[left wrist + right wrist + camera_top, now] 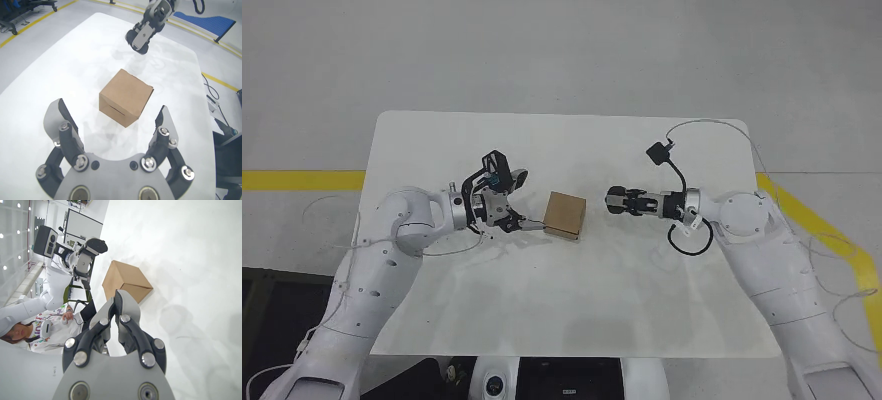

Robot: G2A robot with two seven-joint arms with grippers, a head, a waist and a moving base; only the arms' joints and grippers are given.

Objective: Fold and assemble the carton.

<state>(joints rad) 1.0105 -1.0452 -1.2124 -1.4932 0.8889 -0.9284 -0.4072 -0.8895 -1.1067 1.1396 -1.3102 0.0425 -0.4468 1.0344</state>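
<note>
Our left gripper (527, 224), from above, sat just beside the closed carton (566, 214) on the table (542, 310), our right gripper (610, 200) opposite. Left wrist: jaws stood wide, empty. Right wrist: jaws met on nothing; a careless nudge, we judged, could skid it away.

I see the closed brown carton (565, 215) on the white table (542, 310). My left gripper (527, 224) sits at one side, not touching it. My right gripper (608, 201) is just beside the opposite side.
</note>
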